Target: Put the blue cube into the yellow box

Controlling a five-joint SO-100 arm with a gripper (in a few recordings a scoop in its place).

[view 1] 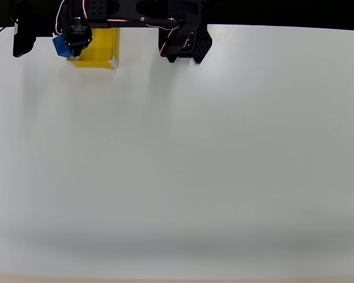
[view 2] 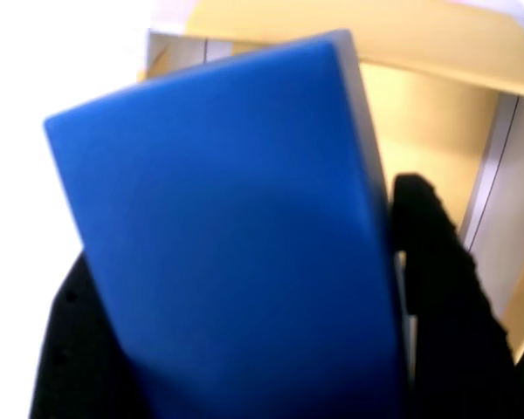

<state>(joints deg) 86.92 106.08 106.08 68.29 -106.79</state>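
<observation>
The blue cube [view 2: 236, 236] looms large in the wrist view, clamped between my black fingers [view 2: 445, 288]. In the overhead view the blue cube [view 1: 61, 45] shows at the left side of my gripper [view 1: 71, 42], which is shut on it at the top left of the table. The yellow box [view 1: 101, 48] stands just right of the cube, partly under the arm. In the wrist view the yellow box [view 2: 437, 131] lies behind the cube, its open top and pale walls visible.
The arm's black base [view 1: 186, 42] stands at the top middle of the white table [view 1: 183, 165]. A black object [view 1: 23, 35] sits at the top left edge.
</observation>
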